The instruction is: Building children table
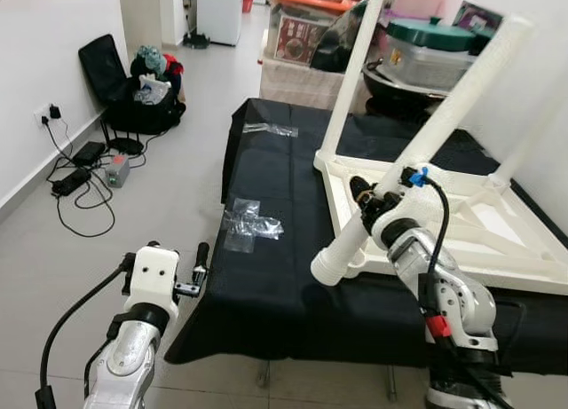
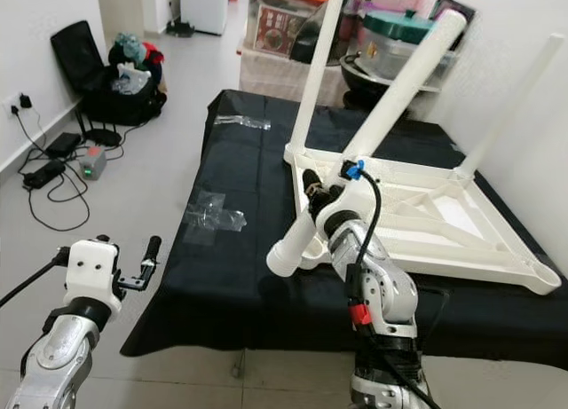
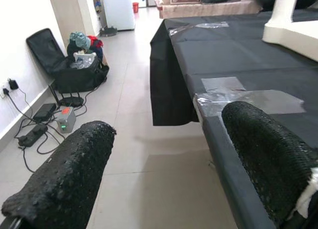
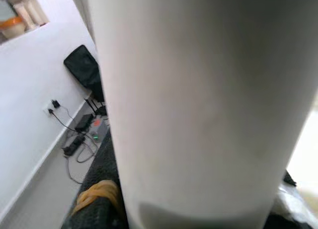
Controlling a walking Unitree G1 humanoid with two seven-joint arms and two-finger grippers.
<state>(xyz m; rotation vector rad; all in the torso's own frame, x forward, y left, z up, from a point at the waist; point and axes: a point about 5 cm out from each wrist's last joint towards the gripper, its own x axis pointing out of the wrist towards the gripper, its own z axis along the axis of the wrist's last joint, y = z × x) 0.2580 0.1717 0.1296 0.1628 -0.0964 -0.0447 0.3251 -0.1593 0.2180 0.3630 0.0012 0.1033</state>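
The tabletop lies upside down on the cloth, at its right part. Plastic wrap lies left of the tabletop. A bag stands on the floor, far left of the tabletop.

- The right arm reaches up and forward over the near edge of the table, its wrist bent toward the robot's left.
- The right gripper is clamped around a white table leg, its black fingers pressed against the tube.
- The left arm is held low, off the table's near left corner, wrist level.
- The left gripper has its fingers spread wide apart, holding nothing.
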